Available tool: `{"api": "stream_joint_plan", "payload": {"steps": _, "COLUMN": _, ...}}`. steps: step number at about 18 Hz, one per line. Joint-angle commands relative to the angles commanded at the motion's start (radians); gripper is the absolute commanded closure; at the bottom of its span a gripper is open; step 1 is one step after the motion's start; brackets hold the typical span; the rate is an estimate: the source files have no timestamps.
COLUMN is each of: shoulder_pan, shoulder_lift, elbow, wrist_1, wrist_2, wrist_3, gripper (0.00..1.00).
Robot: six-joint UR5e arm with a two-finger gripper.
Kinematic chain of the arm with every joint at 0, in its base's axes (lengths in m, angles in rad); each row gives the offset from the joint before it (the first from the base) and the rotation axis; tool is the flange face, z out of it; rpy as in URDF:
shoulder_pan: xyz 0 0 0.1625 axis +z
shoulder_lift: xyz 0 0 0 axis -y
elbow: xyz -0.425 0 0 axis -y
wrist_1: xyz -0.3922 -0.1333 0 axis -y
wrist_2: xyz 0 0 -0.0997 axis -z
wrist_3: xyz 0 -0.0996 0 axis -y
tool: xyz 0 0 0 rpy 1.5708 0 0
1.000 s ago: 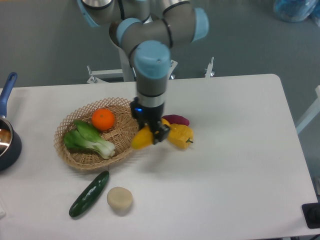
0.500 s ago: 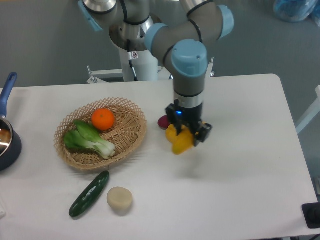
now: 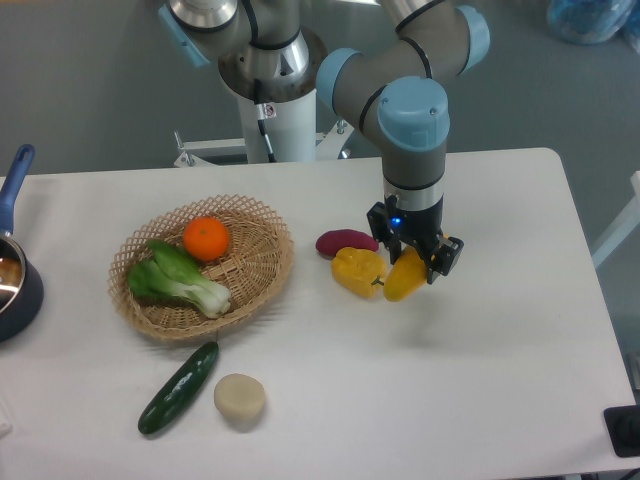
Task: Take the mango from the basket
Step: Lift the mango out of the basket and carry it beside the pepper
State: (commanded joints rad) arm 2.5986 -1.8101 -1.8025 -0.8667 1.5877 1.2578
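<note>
Camera: claw [image 3: 418,262] clamps mango [image 3: 404,277] beside bell pepper [image 3: 357,270]; basket [image 3: 262,262] well left; bare table [image 3: 500,340] right.

A white table [image 3: 500,350] fills most of the frame. Left of centre on it sits a round wicker basket [image 3: 265,275]. Just right of the basket lie a purple sweet potato [image 3: 343,243] and, touching its lower edge, a lumpy yellow bell pepper [image 3: 357,270]. Toward the lower left, below the basket, a dark green cucumber [image 3: 179,388] lies at a slant, with a pale round potato [image 3: 240,396] just beside its right end. At the left edge stands a dark pot [image 3: 14,290] with a blue handle.
</note>
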Motion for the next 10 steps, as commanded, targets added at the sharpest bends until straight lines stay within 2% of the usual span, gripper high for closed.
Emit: {"api": "stream_joint_plan", "payload": {"steps": 10, "shoulder_pan": 0.002, "shoulder_lift": 0.002, "elbow": 0.015, "wrist_1": -0.012, "wrist_2": 0.003, "wrist_3": 0.005, "gripper": 0.33}}
